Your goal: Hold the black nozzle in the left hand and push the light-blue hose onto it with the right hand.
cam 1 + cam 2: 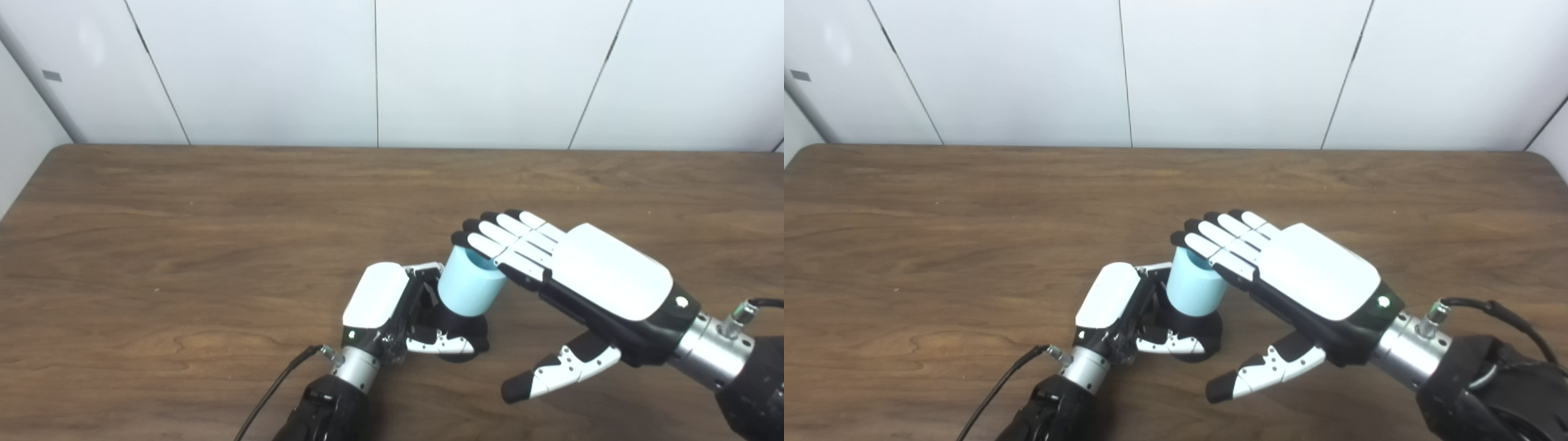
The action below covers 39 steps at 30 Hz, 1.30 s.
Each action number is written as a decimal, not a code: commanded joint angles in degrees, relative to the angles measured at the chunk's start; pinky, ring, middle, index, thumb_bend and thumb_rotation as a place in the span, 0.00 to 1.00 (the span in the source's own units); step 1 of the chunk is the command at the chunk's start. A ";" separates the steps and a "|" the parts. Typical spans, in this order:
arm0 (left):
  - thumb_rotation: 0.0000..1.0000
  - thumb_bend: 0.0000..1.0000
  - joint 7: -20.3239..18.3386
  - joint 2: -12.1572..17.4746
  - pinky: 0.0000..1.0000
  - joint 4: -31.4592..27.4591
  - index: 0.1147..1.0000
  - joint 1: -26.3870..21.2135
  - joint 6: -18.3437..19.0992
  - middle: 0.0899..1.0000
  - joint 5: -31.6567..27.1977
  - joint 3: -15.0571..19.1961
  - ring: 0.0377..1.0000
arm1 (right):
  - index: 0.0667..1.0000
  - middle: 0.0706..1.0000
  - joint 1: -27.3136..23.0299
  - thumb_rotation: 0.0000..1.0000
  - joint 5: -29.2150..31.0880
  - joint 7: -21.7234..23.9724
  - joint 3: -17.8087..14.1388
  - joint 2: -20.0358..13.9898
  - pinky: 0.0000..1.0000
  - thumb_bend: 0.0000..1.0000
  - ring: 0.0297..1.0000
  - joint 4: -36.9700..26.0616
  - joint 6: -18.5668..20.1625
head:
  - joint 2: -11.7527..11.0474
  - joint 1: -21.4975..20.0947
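Nearby, only bare table (184,245); right hand (588,275) flat atop light-blue hose (468,285).

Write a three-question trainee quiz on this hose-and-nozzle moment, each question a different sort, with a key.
1. True or false: the light-blue hose already sits on top of the black nozzle.
2. Which hand is wrapped around the black nozzle's base?
A. the left hand
B. the right hand
C. neither
3. Fill in: the right hand's fingers lie flat on the hose's ____ end, and its thumb sticks out, touching nothing.

Key
1. True: the hose stands on the nozzle, slightly tilted.
2. A.
3. Top.
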 commanded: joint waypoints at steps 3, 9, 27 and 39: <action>0.00 0.47 -6.77 1.67 0.31 5.02 0.47 4.12 3.43 0.42 -0.19 -1.79 0.40 | 0.99 1.00 -1.39 1.00 -0.64 -0.37 -0.46 0.03 1.00 0.68 1.00 -0.54 -0.64 | 0.04 0.06; 0.00 0.47 -6.78 1.59 0.29 4.92 0.46 4.21 3.68 0.40 0.03 -1.84 0.37 | 0.98 1.00 -0.53 1.00 -1.57 0.92 -0.40 -0.42 1.00 0.67 1.00 -0.23 -0.43 | 0.09 0.15; 0.00 0.47 -7.99 1.51 0.30 3.80 0.47 4.26 4.71 0.42 0.35 -1.99 0.38 | 0.97 1.00 3.87 1.00 -2.71 0.44 1.74 0.20 1.00 0.68 1.00 1.26 -2.36 | 0.57 0.28; 0.00 0.47 -9.51 1.41 0.31 3.54 0.48 4.30 5.10 0.42 0.39 -2.09 0.39 | 0.97 1.00 1.82 1.00 -3.67 0.54 4.35 0.99 0.97 0.68 1.00 2.14 -2.49 | 0.80 0.24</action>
